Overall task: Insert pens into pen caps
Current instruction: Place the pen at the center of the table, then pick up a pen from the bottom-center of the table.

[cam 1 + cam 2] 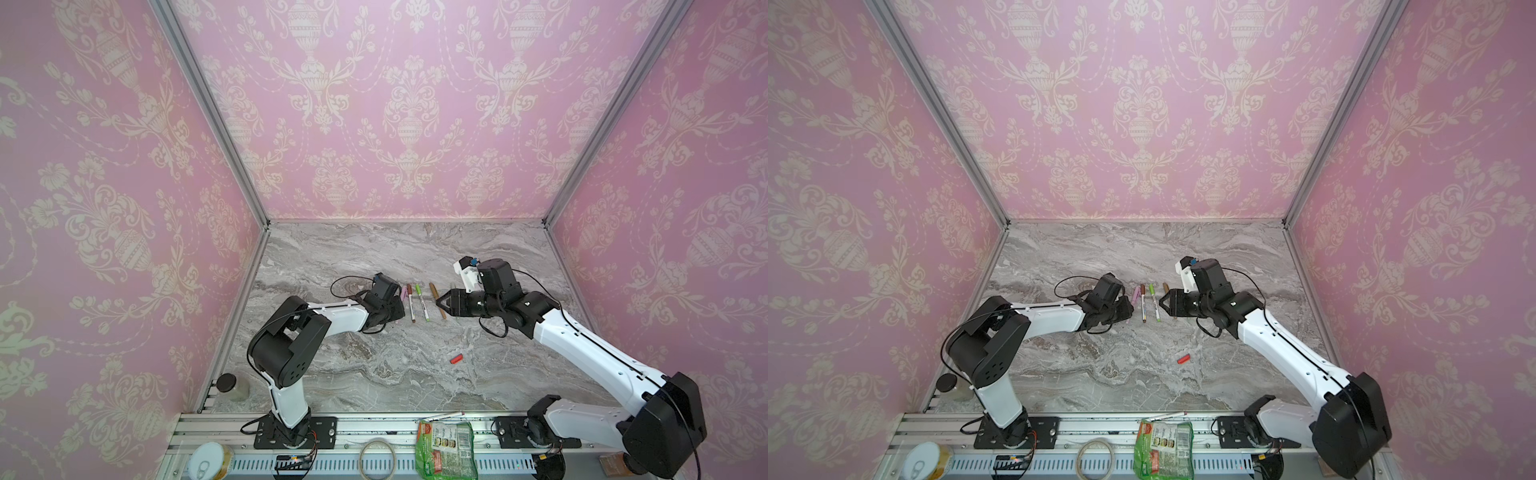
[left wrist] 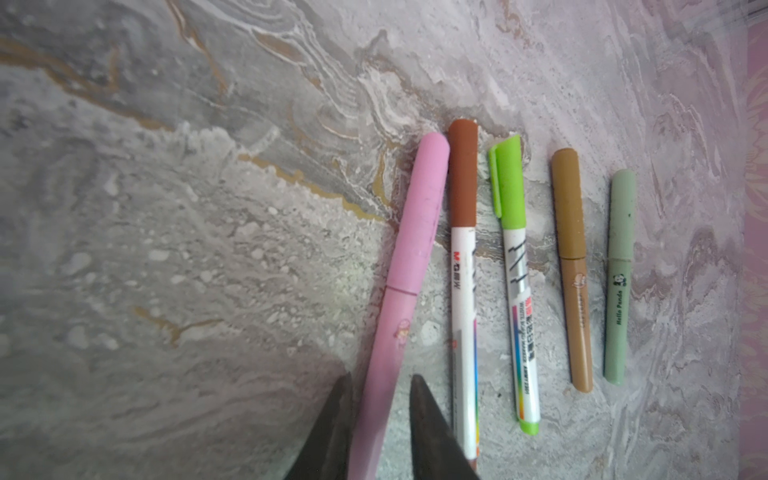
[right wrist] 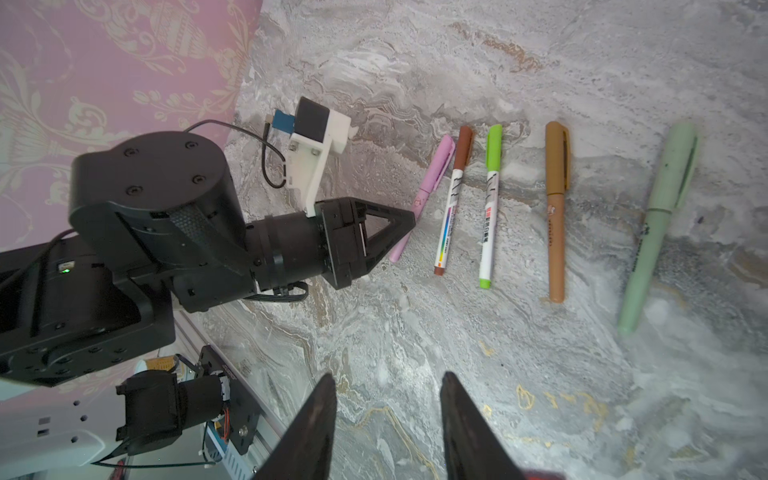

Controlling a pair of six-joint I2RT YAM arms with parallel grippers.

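Note:
Five capped pens lie side by side on the marble table (image 1: pixel 374 374): pink pen (image 2: pixel 409 266), brown-capped white pen (image 2: pixel 464 291), green-capped white pen (image 2: pixel 519 299), tan pen (image 2: pixel 572 291), pale green pen (image 2: pixel 619 291). My left gripper (image 2: pixel 382 377) straddles the pink pen's tail, open, with a gap at one finger; it shows too in the right wrist view (image 3: pixel 409 222). My right gripper (image 3: pixel 389 376) hangs open and empty by the tan pen (image 1: pixel 437 299). A loose red pen cap (image 1: pixel 456 358) lies nearer the front. A white red-tipped pen (image 1: pixel 442 416) rests on the front rail.
A black-lidded jar (image 1: pixel 230 386) stands at the front left corner. On the front rail sit a green packet (image 1: pixel 446 451), a tape roll (image 1: pixel 376 457) and a tin can (image 1: pixel 208 461). Pink patterned walls close three sides.

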